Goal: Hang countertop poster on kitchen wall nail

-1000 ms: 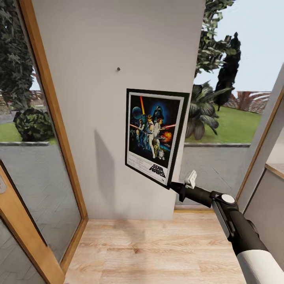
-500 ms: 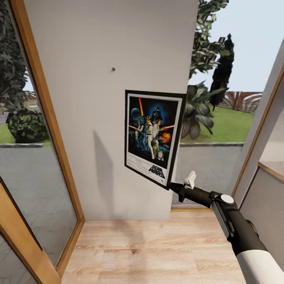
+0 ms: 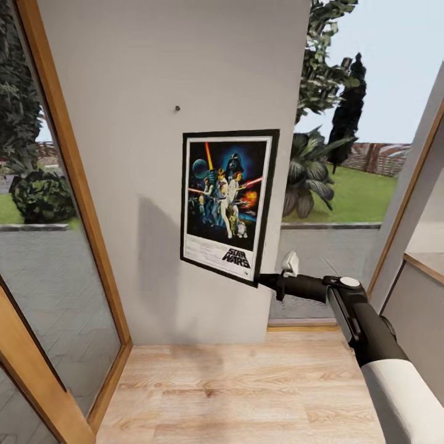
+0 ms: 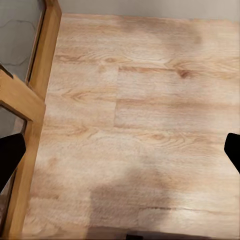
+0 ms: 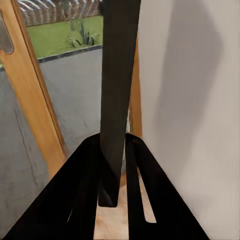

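The poster [image 3: 227,205] carries the words "STAR WARS" in black at its lower part; the small print above the logo is too fine to read. It hangs in the air before the light grey wall [image 3: 154,61], held at its lower right corner by the jaws of the right gripper [image 3: 264,281], which are closed on its black frame. The wall nail [image 3: 177,108] sits above the poster's top left corner, apart from it. Free wall lies between them. The left gripper [image 4: 120,150] has its jaws spread wide over the wooden floor [image 4: 150,100].

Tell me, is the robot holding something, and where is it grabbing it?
The right claw holds the poster, pinching its bottom right corner. The left claw holds nothing.
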Robot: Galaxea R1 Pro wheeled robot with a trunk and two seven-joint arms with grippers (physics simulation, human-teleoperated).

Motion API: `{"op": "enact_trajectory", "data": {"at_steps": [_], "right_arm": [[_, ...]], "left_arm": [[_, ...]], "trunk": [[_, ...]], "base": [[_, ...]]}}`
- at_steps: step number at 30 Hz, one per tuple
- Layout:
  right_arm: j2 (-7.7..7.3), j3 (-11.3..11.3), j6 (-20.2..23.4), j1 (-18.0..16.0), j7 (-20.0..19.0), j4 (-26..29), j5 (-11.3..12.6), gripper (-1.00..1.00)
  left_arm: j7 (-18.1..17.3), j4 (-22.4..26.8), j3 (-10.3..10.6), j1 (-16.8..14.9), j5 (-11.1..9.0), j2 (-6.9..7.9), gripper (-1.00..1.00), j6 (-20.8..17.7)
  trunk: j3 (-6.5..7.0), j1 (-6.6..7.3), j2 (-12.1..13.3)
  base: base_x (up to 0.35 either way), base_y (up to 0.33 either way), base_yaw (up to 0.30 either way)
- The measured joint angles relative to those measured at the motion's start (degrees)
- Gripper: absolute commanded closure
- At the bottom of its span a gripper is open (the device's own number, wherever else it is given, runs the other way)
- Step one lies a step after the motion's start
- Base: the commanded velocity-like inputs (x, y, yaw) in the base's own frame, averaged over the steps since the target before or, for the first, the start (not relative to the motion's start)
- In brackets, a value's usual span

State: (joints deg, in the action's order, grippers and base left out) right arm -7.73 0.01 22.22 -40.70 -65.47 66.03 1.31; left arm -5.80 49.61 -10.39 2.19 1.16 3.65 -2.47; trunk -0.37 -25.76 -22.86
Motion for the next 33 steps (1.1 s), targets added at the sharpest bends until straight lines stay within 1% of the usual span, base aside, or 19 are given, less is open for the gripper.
{"op": "enact_trajectory", "data": {"at_steps": [3, 5, 6, 7, 9, 11, 14, 16, 17, 18, 24, 29, 33], "right_arm": [[0.03, 1.0, 0.7, -1.2, -0.4, -0.1, 0.0, 1.0], [0.04, 1.8, 1.9, -3.6, -2.6, -2.1, 0.1, 1.0], [0.04, 1.9, 2.3, -4.3, -3.4, -2.9, 0.1, 1.0], [0.04, 2.0, 2.8, -5.8, -4.9, -4.9, 0.1, 1.0], [0.05, 2.1, 3.2, -7.9, -6.8, -8.0, 0.0, 1.0], [0.05, 2.1, 3.4, -9.5, -7.9, -10.1, 0.0, 1.0], [0.04, 2.2, 3.6, -11.0, -9.2, -11.5, 0.0, 1.0], [0.03, 2.2, 3.8, -12.2, -11.3, -12.0, 0.0, 1.0], [0.01, 2.2, 3.8, -12.4, -12.0, -12.1, 0.0, 1.0], [0.05, 2.2, 3.9, -12.8, -13.8, -12.2, 0.0, 1.0], [0.36, 2.3, 3.9, -13.2, -15.3, -12.3, 0.0, 1.0], [0.85, 4.8, 3.7, -13.5, -15.9, -12.1, -0.1, 1.0], [0.8, 5.3, 3.5, -13.5, -15.9, -12.1, -0.1, 1.0]], "left_arm": [[0.0, -0.3, 0.1, 0.0, 0.0, 0.12, -1.0, 0.0], [0.0, -0.4, 0.1, 0.0, 0.0, 0.21, -1.0, 0.0], [-0.1, -0.4, 0.1, 0.0, 0.0, 0.22, -1.0, 0.0], [0.0, -0.5, 0.1, 0.0, 0.0, 0.23, -1.0, 0.0], [0.0, -0.5, 0.1, 0.0, 0.0, 0.24, -1.0, 0.0], [0.0, -0.5, 0.1, 0.0, 0.0, 0.24, -1.0, 0.0], [0.0, -0.5, 0.1, 0.0, 0.0, 0.25, -1.0, 0.0], [0.0, -0.5, 0.1, 0.0, 0.1, 0.25, -1.0, 0.0], [0.0, -0.5, 0.1, 0.0, 0.1, 0.25, -1.0, 0.0], [0.0, -0.5, 0.0, 0.0, 0.1, 0.25, -1.0, 0.0], [0.0, -0.5, 0.0, 0.0, 0.1, 0.26, -1.0, 0.0], [0.0, -0.6, 0.1, 0.0, 0.1, 0.26, -1.0, 0.0], [0.0, -0.5, 0.1, 0.0, 0.1, 0.25, -1.0, 0.0]], "trunk": [[0.0, 0.0, 0.0], [0.0, 0.0, 0.0], [0.0, 0.0, 0.0], [0.0, 0.0, 0.0], [0.0, 0.0, 0.0], [0.0, 0.0, 0.0], [0.0, 0.0, 0.0], [0.0, 0.0, 0.0], [0.0, 0.0, 0.0], [0.0, 0.0, 0.0], [0.0, 0.0, 0.0], [0.0, 0.0, 0.0], [0.0, 0.0, 0.0]], "base": [[0.0, 0.0, 0.0], [0.0, 0.0, 0.0], [0.0, 0.0, 0.0], [0.0, 0.0, 0.0], [0.0, 0.0, 0.0], [0.0, 0.0, 0.0], [0.0, 0.0, 0.0], [0.0, 0.0, 0.0], [0.0, 0.0, 0.0], [0.0, 0.0, 0.0], [0.0, 0.0, 0.0], [0.0, 0.0, 0.0], [0.0, 0.0, 0.0]]}}
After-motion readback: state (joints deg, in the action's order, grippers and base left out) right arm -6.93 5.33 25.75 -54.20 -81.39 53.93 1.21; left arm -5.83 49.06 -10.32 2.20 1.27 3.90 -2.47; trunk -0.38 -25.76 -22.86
